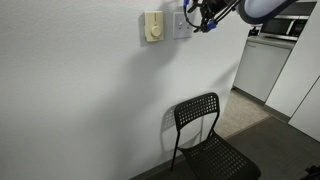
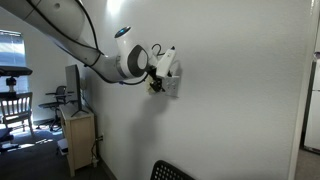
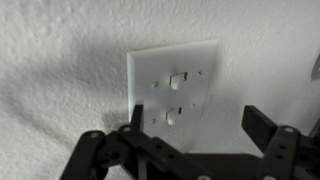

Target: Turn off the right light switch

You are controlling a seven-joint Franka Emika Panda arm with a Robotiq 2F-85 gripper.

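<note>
The right light switch is a small white plate [image 3: 175,62] with two small toggles, one [image 3: 180,78] above the other [image 3: 172,117] in the wrist view. It sits on the white wall beside a cream-yellow plate with a round knob [image 1: 153,27]. In both exterior views the white plate [image 1: 181,22] [image 2: 173,86] is partly hidden by my gripper [image 1: 204,20] [image 2: 163,68], which is close in front of it. In the wrist view my gripper [image 3: 198,120] is open and empty. One finger is over the plate's lower left edge, the other is off to its right.
A black perforated metal chair [image 1: 205,135] stands on the floor below the switches, against the wall. White cabinets and a counter [image 1: 265,60] stand beyond the wall's corner. A small cabinet with a monitor [image 2: 77,125] stands along the wall.
</note>
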